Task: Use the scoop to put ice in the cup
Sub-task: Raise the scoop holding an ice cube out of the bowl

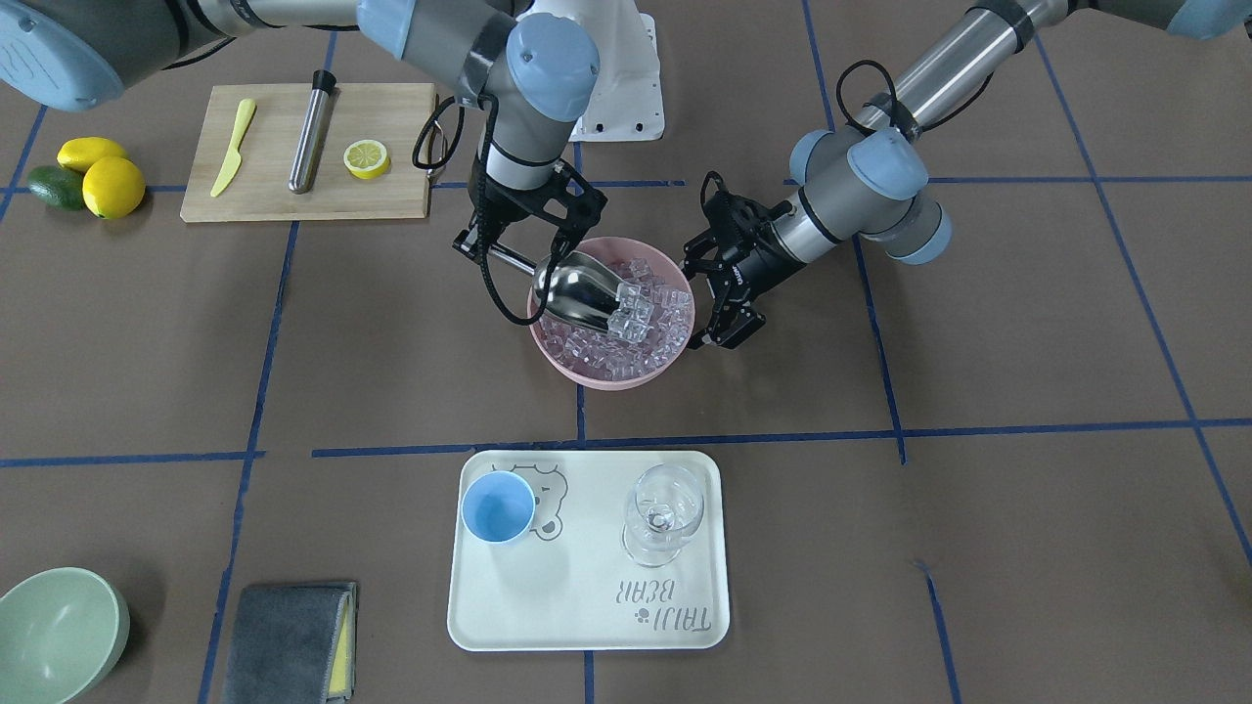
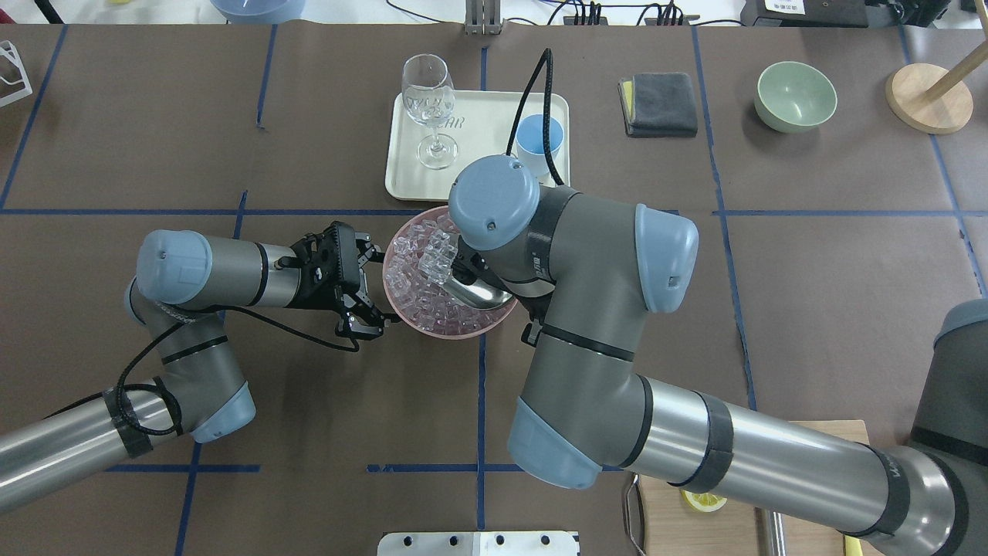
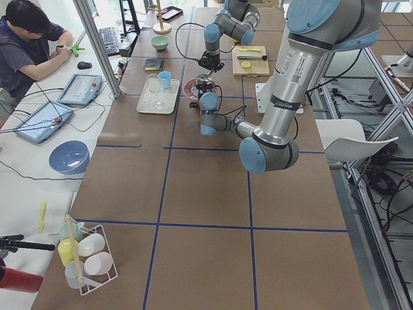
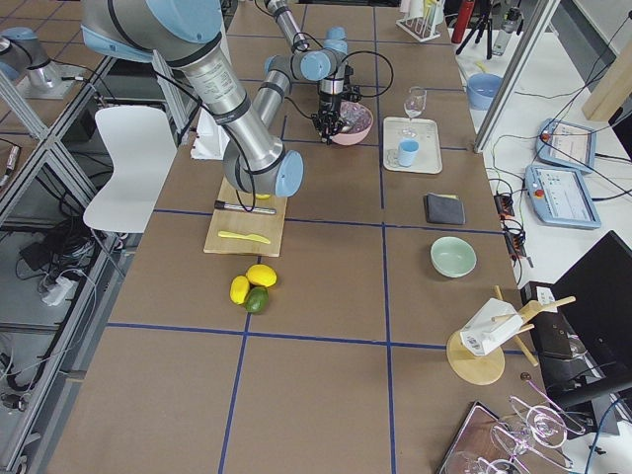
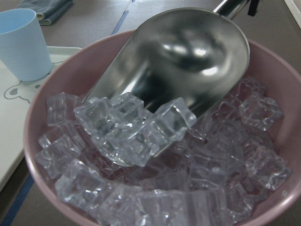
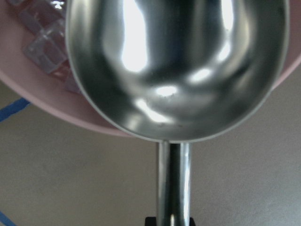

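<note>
The steel scoop (image 1: 579, 289) lies tilted in a pink bowl (image 1: 587, 377) of ice cubes (image 1: 602, 358), with several cubes at its mouth (image 5: 136, 127). My right gripper (image 1: 486, 250) is shut on the scoop's thin handle (image 6: 174, 183) at the bowl's edge; in the overhead view the wrist hides it. My left gripper (image 2: 372, 290) is open and empty, its fingers spread just beside the bowl's rim (image 2: 463, 332). The light blue cup (image 1: 498, 506) stands upright and looks empty on a white tray (image 1: 587, 606), apart from the bowl.
A clear wine glass (image 1: 663, 513) stands on the tray beside the cup. A green bowl (image 1: 54, 631) and a grey cloth (image 1: 289, 640) lie at one table corner. A cutting board (image 1: 391, 196) with a steel cylinder (image 1: 311, 132) and lemons (image 1: 108, 181) lies near the robot.
</note>
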